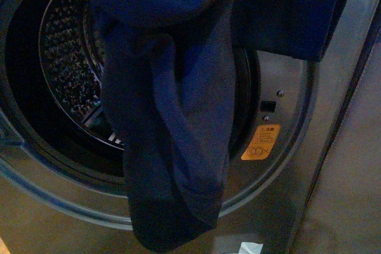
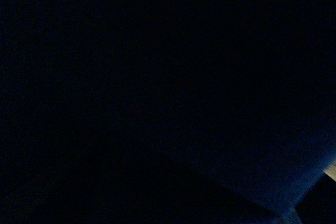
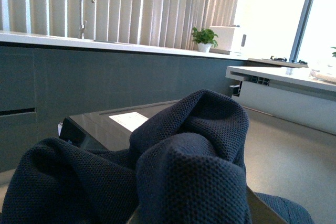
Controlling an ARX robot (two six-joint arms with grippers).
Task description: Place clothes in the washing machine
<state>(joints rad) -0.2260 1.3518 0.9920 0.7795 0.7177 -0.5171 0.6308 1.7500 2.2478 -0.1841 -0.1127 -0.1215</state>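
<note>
Kitchen counter (image 3: 47, 38) as background. Clothes (image 1: 172, 123) hang before the washer (image 1: 286, 105) drum (image 1: 65, 69). Step: insertion. Next: carry the clothes inward. Grippers hidden; grip cannot be told.

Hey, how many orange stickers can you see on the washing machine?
1. The orange sticker sits on the washing machine door frame, right of the drum, below the small latch. The hanging clothes cover part of the frame, so more may be hidden.
</note>
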